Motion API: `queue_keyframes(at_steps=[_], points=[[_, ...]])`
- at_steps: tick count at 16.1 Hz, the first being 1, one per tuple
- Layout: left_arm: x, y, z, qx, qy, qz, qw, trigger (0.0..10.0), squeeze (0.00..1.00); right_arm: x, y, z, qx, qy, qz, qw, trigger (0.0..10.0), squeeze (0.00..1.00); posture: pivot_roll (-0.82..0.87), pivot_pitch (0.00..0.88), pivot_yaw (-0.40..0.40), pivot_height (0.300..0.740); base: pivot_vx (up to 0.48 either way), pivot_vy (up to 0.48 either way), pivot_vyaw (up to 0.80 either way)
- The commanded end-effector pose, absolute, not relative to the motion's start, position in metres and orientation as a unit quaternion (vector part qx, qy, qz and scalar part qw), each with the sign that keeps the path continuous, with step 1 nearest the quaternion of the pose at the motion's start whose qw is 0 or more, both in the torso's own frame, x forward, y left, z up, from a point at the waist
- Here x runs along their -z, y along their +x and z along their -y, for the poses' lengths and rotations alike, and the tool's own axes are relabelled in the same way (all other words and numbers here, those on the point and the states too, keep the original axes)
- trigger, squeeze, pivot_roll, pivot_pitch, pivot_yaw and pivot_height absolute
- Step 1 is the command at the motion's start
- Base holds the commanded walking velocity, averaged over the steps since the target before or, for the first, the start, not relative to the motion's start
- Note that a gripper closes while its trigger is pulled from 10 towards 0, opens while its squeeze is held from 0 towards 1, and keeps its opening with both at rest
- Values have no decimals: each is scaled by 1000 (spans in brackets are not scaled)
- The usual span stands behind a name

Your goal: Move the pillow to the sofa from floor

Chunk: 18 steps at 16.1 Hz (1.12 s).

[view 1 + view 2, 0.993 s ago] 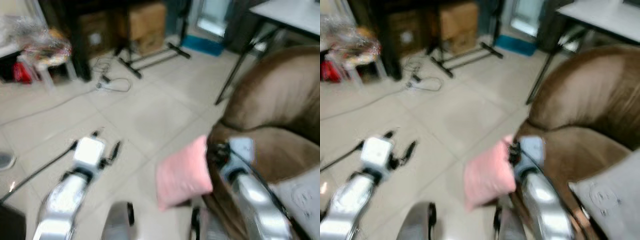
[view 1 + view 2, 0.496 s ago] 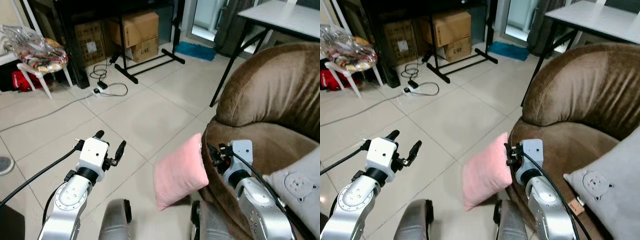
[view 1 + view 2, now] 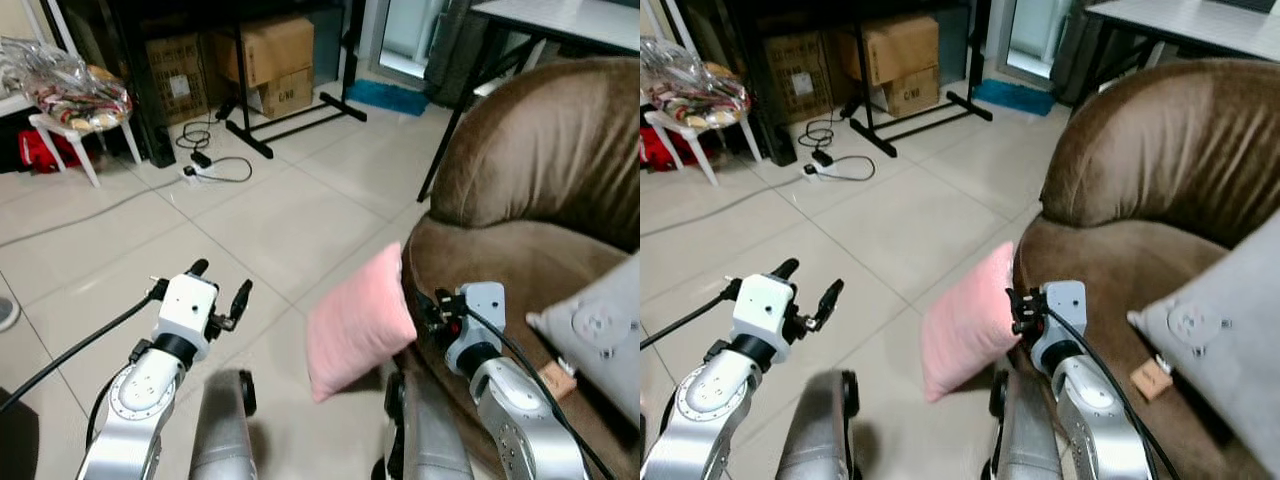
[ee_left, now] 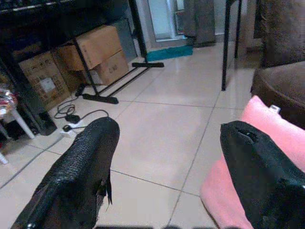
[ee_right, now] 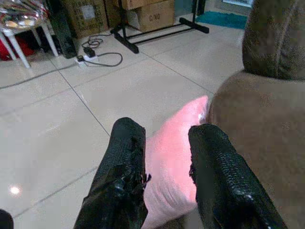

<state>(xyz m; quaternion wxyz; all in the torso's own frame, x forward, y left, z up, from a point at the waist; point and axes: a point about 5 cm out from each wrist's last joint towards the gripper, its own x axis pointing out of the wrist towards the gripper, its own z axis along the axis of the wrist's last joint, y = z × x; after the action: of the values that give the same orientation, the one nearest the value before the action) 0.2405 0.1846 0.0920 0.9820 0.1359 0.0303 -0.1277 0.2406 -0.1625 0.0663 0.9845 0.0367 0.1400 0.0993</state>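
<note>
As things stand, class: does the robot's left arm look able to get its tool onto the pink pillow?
Probably yes. The left tool hangs open over bare floor, and the pink pillow is just to its right with nothing between them. The right tool hangs open near the pillow's far edge by the brown sofa.

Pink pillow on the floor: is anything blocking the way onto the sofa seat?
Nothing visible blocks it. The pink pillow rests on the floor beside the brown sofa's front edge. A grey cushion takes the seat's far right; the near seat is bare but for a small tan block.
</note>
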Motion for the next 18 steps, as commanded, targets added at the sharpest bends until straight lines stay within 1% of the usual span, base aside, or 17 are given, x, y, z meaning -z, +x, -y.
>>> queue_keyframes(at_steps=[1,2,3,4,8,9,12,15,16,18], points=[[-95,242,-183,129,131,-24,983,10000,0,-68,243,165,-95,38,-130,986,10000,0,42,9,-26,489,0,0,0],[-95,241,-183,131,129,-22,983,10000,0,-69,244,164,-99,26,-129,986,10000,0,42,10,-27,489,0,0,0],[-96,241,-183,133,126,-20,983,10000,0,-70,246,160,-114,2,-129,985,10000,0,44,13,-29,489,364,0,800],[-97,242,-184,132,125,-19,983,10000,0,-69,246,157,-123,-5,-129,984,10000,0,45,14,-30,489,405,0,800],[-97,243,-185,129,125,-20,984,10000,0,-69,247,155,-116,6,-128,985,10000,0,44,15,-30,489,415,0,766],[-97,243,-185,129,124,-20,984,10000,0,-69,247,156,-102,25,-129,986,10000,0,43,14,-29,489,405,0,0],[-96,243,-185,129,125,-20,983,10000,0,-73,248,158,-100,18,-127,987,10000,0,42,15,-29,489,370,0,0],[-95,245,-186,125,137,-23,982,10000,0,-76,249,161,-86,18,-125,988,10000,0,43,16,-31,489,0,0,0],[-95,245,-186,130,138,-25,982,10000,0,-76,249,164,-72,28,-127,989,10000,0,44,15,-32,479,0,0,0],[-93,245,-185,140,139,-29,980,10000,0,-76,249,165,-76,27,-127,989,10000,0,44,14,-31,465,0,0,0]])
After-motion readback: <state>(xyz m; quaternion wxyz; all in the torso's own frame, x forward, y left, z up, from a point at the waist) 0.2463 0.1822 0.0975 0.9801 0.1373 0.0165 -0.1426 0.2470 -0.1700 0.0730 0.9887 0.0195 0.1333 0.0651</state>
